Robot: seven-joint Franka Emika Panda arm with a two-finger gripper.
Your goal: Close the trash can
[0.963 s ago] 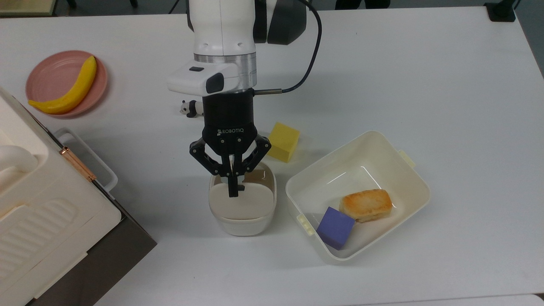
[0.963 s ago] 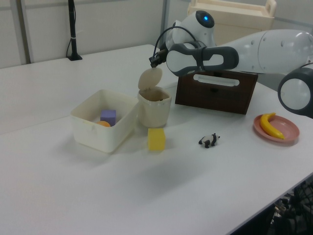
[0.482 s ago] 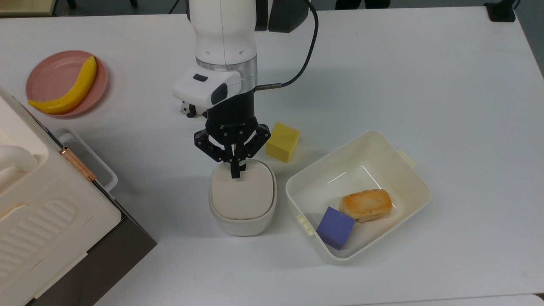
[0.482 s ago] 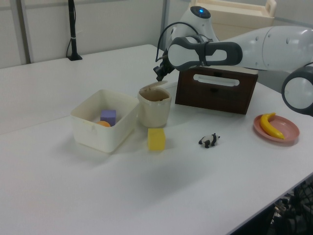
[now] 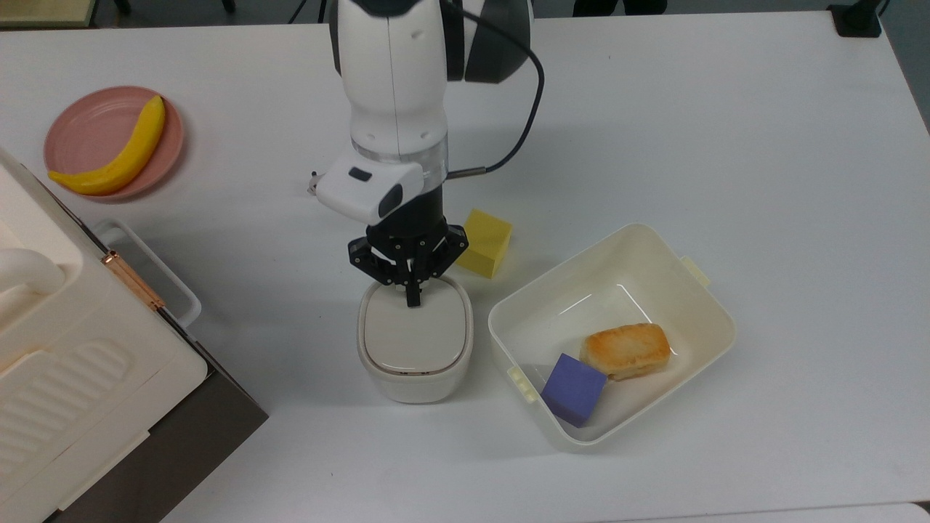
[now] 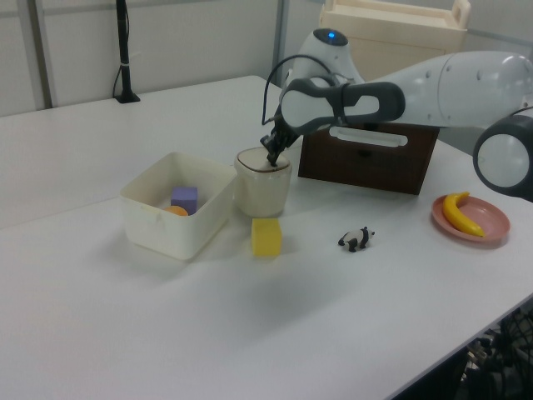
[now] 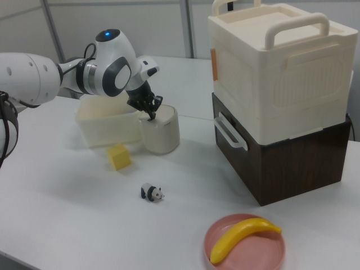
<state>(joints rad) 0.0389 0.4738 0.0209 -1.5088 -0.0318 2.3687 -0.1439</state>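
The trash can (image 5: pixel 414 347) is smooth cream plastic with a faint sheen on its flat lid. Beside the trash can, the tub (image 5: pixel 676 276) is glossy cream plastic showing bright reflections on its inner walls. The yellow block (image 5: pixel 485 242) near the trash can looks matt, like foam. The table (image 5: pixel 726 131) under the trash can is smooth matt white. The gripper (image 5: pixel 413 296) above the trash can's lid is matt black.

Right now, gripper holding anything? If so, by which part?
Nothing held. The gripper is shut, its fingertips pressing down on the trash can lid near the edge toward the arm; the lid lies flat.
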